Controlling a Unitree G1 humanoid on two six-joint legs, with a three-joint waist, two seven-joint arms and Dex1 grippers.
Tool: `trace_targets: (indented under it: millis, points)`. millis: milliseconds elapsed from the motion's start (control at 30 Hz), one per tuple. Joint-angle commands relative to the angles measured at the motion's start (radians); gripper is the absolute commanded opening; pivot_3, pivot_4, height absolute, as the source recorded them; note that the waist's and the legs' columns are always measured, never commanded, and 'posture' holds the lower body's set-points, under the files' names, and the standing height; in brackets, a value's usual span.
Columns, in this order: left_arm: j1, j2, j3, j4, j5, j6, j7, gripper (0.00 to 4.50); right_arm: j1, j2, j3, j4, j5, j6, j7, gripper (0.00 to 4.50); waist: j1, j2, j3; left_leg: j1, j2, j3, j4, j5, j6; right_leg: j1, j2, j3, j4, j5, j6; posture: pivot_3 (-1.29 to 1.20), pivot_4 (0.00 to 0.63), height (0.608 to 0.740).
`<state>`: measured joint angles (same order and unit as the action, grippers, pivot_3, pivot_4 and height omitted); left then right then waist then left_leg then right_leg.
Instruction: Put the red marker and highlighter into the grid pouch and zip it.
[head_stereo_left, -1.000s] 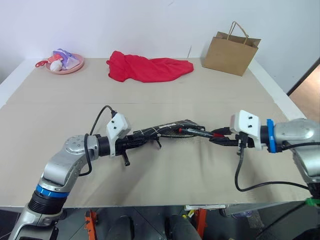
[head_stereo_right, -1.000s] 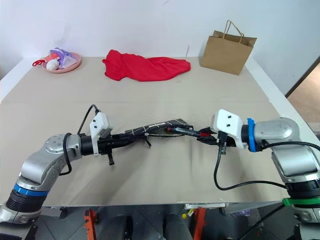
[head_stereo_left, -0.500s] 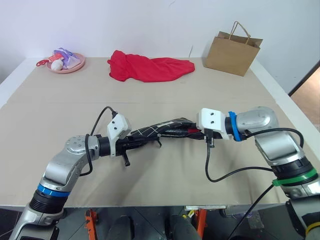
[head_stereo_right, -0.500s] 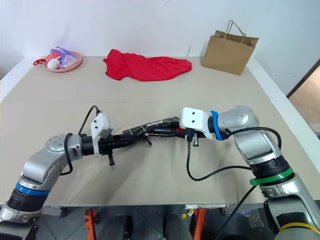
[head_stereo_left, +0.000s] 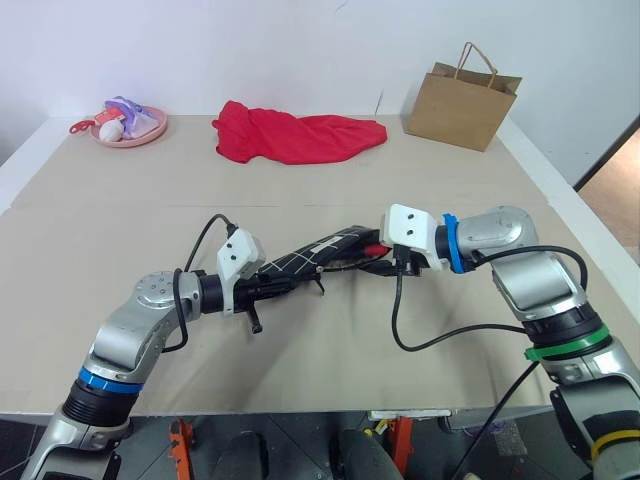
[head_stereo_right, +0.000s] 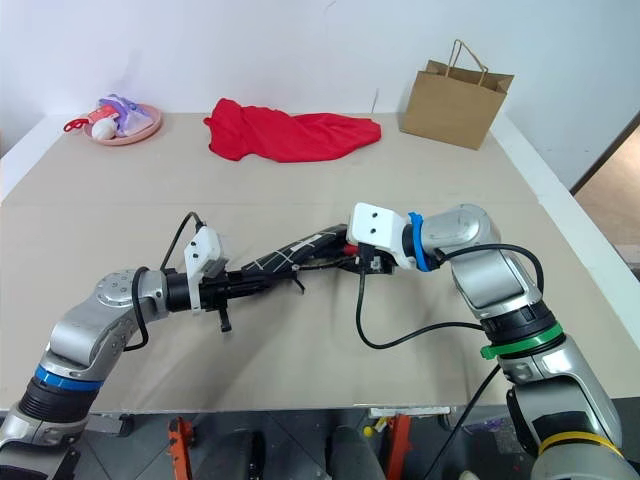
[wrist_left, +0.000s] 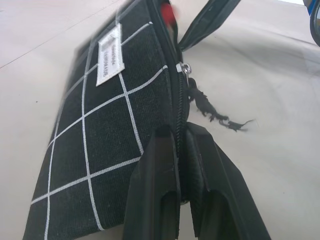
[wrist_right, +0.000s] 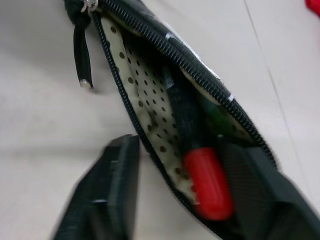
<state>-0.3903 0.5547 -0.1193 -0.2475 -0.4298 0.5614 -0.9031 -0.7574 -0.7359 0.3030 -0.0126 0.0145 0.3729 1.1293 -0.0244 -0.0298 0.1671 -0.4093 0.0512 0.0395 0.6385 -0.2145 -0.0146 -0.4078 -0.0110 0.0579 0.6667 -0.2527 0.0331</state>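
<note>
The grid pouch (head_stereo_left: 318, 256) is black with white lines and is held just above the table. My left gripper (wrist_left: 177, 132) is shut on its zipper edge, below the white label (wrist_left: 109, 54). The pouch's mouth gapes towards my right gripper (head_stereo_left: 377, 260), which is open, one finger on each side of the opening. The red marker (wrist_right: 192, 135) lies inside on the dotted lining, and its red cap (wrist_right: 207, 185) pokes out between the spread fingers. Of the highlighter only a green patch (wrist_right: 214, 117) shows, deep beside the marker. The zipper cord (wrist_right: 80, 52) hangs loose.
Along the table's far side there is a red cloth (head_stereo_left: 300, 136) in the middle, a brown paper bag (head_stereo_left: 463, 104) at the right and a pink plate of toys (head_stereo_left: 130, 126) at the left. Bare tabletop (head_stereo_left: 330, 370) lies around both arms.
My right gripper has moved left to the pouch's mouth with the marker, slid it inside, and opened its fingers. My left gripper and the pouch have stayed in place.
</note>
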Motion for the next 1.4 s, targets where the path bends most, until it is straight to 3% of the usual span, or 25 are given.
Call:
trace_targets:
  millis: [33,333,467,567,667,867,1100,1400]
  points:
    - [-0.009,-0.006,0.013,-0.024,-0.007,-0.021,0.002,0.00,-0.016,-0.036,-0.063,-0.002,0.009,-0.010,0.000,3.46,0.001,0.000,0.000,0.000,0.000,0.000,0.000,0.000,0.000,0.000,0.000,0.000,0.000,0.000,0.000,0.00,0.150,0.740]
    - [0.009,-0.007,0.027,-0.041,-0.013,-0.012,0.020,0.00,0.178,-0.092,-0.467,-0.200,0.409,0.193,0.036,3.46,0.004,0.000,0.000,-0.002,-0.001,-0.002,0.000,0.000,0.000,0.000,-0.001,-0.002,0.000,-0.001,0.000,0.00,0.150,0.740]
    - [0.014,-0.004,0.029,-0.043,-0.013,-0.011,0.025,0.00,0.362,-0.104,-0.535,-0.352,0.549,0.330,0.027,3.46,0.004,0.000,0.000,-0.001,0.000,-0.002,0.000,0.000,0.000,0.001,-0.001,-0.002,0.000,-0.001,0.000,0.00,0.150,0.740]
    - [0.008,-0.008,0.029,-0.031,-0.008,-0.010,0.032,0.00,0.524,-0.100,-0.477,-0.452,0.564,0.383,-0.016,3.46,0.000,0.000,0.000,0.000,0.000,-0.001,0.000,0.000,0.000,0.001,0.000,-0.001,0.000,-0.001,0.000,0.00,0.150,0.740]
    - [0.008,-0.008,0.031,-0.031,-0.009,-0.009,0.036,0.00,0.574,-0.069,-0.403,-0.469,0.520,0.374,-0.089,3.46,-0.003,0.000,0.000,0.001,0.000,-0.001,0.000,0.000,0.000,0.001,0.001,0.000,0.000,-0.003,0.005,0.00,0.150,0.740]
    - [0.002,-0.008,0.030,-0.022,-0.008,-0.013,0.034,0.00,0.449,0.097,-0.218,-0.413,0.451,0.400,-0.257,3.46,-0.008,0.000,0.000,0.002,0.000,-0.004,0.001,0.004,-0.001,0.001,0.005,0.004,0.000,0.003,0.005,0.00,0.150,0.740]
    - [-0.010,-0.017,0.021,-0.011,-0.004,-0.015,0.032,0.00,0.278,0.233,-0.064,-0.310,0.382,0.379,-0.308,3.46,-0.007,-0.001,0.000,0.001,0.001,-0.004,0.001,0.004,-0.001,0.000,0.006,0.004,0.000,0.002,0.004,0.00,0.150,0.740]
    - [-0.009,-0.025,0.022,-0.023,-0.008,-0.002,0.044,0.00,0.211,0.306,-0.030,-0.235,0.355,0.353,-0.318,3.46,-0.002,-0.001,0.000,-0.001,0.000,-0.005,-0.001,0.004,-0.001,-0.001,0.005,0.003,0.000,0.002,0.002,0.00,0.150,0.740]
